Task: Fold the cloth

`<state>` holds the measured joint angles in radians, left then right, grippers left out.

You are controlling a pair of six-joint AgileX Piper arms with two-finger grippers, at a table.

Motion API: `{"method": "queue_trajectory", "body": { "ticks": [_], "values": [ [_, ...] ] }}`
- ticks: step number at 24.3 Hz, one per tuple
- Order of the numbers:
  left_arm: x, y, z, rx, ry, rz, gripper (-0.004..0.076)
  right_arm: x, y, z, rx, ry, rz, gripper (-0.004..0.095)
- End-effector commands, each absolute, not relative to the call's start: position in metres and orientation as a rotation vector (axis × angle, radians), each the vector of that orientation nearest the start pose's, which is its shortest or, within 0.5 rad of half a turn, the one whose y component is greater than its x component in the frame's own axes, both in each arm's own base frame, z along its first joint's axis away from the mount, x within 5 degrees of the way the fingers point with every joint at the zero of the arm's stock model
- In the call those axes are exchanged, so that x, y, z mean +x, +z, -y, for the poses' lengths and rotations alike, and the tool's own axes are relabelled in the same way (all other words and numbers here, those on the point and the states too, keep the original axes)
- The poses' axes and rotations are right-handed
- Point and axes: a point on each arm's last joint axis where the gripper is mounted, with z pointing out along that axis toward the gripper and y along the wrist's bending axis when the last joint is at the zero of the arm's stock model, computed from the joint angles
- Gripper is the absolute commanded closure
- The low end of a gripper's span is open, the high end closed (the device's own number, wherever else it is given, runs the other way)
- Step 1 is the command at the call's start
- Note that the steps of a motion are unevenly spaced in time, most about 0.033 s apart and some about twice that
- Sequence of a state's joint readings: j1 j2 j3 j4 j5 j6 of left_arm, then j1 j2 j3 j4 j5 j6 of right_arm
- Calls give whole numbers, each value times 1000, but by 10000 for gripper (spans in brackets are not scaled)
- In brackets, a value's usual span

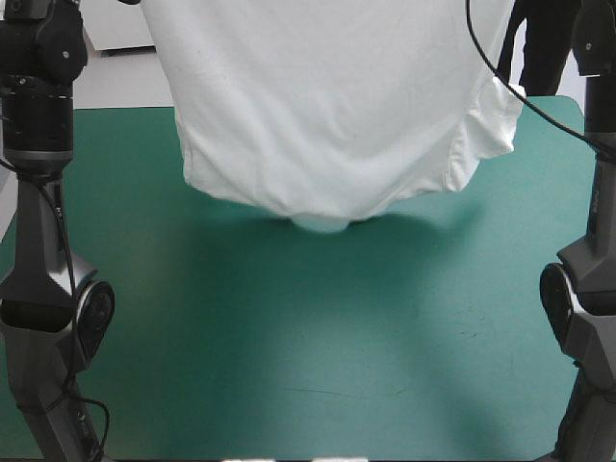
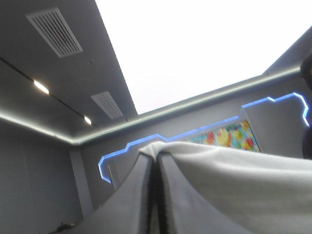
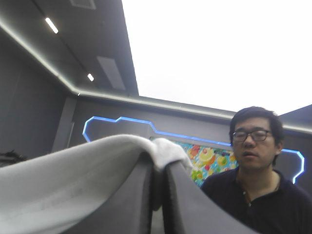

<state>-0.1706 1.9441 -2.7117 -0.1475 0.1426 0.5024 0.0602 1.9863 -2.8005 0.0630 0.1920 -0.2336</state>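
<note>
- White T-shirt [image 1: 327, 106] is being held aloft toward the twelve o'clock edge of the table [image 1: 289, 385].
- It is being pinched tight by the left gripper [image 2: 155, 158] and right gripper [image 3: 158, 168].
- Folding is judged not yet begun.

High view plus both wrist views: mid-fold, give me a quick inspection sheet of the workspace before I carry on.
Surface: teal-green cover, with a shadow under the hanging shirt.
Job's things: T-shirt, lifted and hanging spread over the far half of the table, one sleeve drooping on the right arm's side. Its lowest fold is at or just above the cover; contact cannot be told.
Clutter: nothing seen.
Hands: left hand shut on the T-shirt; right hand shut on the T-shirt. Both are raised, with white cloth draped over the fingers.
Cables: nothing seen lying on the cover.
Surroundings: a person standing at the table's far edge.
</note>
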Motion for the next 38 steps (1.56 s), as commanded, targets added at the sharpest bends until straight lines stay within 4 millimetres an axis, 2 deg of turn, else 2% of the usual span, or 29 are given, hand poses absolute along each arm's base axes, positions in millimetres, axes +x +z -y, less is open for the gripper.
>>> {"method": "queue_trajectory", "body": {
  "ticks": [1,3,5,6,7,8,9,11,13,14,17,18,23,28,34,38],
  "values": [
    [304,670,48,145,181,-573,732,312,667,-8,-58,-150,-574,927],
    [312,666,42,138,187,-591,732,318,664,-7,-62,-157,-599,927],
    [338,649,38,160,145,-726,732,344,646,-8,-87,-165,-742,927],
    [360,631,37,184,73,-865,732,365,630,-9,-103,-161,-853,927],
    [372,620,37,203,35,-945,732,376,620,-9,-112,-159,-913,927],
    [393,598,43,254,-18,-1088,732,398,600,-10,-129,-153,-1028,927],
    [404,584,43,285,-25,-1173,732,409,589,-11,-137,-146,-1093,927],
    [430,536,54,392,-136,-1501,733,442,543,-12,-196,-151,-1384,927],
    [437,513,58,409,-216,-1670,733,460,509,-17,-275,-120,-1554,927],
    [436,508,59,424,-242,-1725,733,462,498,-20,-324,-98,-1614,927],
    [426,482,61,503,-282,-2015,733,460,465,-31,-449,44,-1885,927],
    [427,480,60,433,-316,-2043,733,459,460,-32,-458,63,-1921,927],
    [416,485,64,396,-419,-2073,733,441,451,-35,-482,147,-2083,927],
    [403,474,63,383,-435,-2187,733,424,444,-34,-478,186,-2187,927],
    [369,429,60,395,-465,-2425,733,399,428,-35,-444,249,-2314,927],
    [336,397,59,382,-516,-2523,733,376,414,-35,-437,276,-2392,922]
  ]
}}
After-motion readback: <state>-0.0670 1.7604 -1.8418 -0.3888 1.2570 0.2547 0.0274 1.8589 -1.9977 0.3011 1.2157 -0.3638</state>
